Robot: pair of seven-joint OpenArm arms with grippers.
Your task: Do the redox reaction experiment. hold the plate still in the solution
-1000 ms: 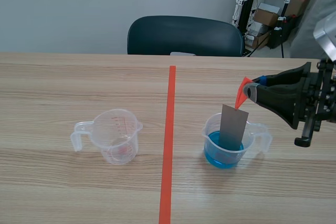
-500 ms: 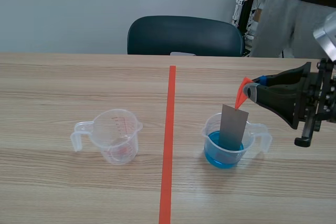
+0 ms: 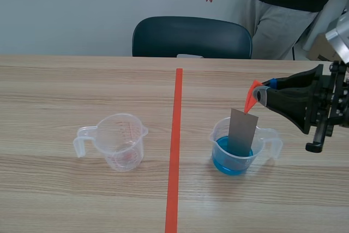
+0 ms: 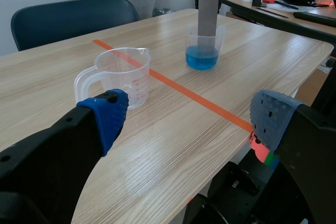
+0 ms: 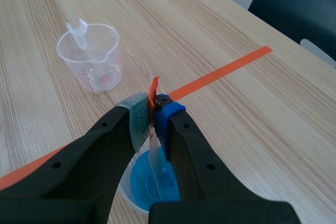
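In the scene view, the right gripper (image 3: 256,94) is clamped on the orange tab (image 3: 251,99) atop the grey plate (image 3: 243,130). This lets the plate's lower end hang in the blue solution (image 3: 223,159) of the beaker (image 3: 217,135), which sits toward the table's (image 3: 65,91) robot-side edge. The plate's long axis is near upright, top leaning toward that arm. In the left wrist view, the left gripper (image 4: 191,124) is spread and empty by the near edge, probably parked clear. In the right wrist view, the pads (image 5: 137,119) pinch the tab and the plate points down into the blue.
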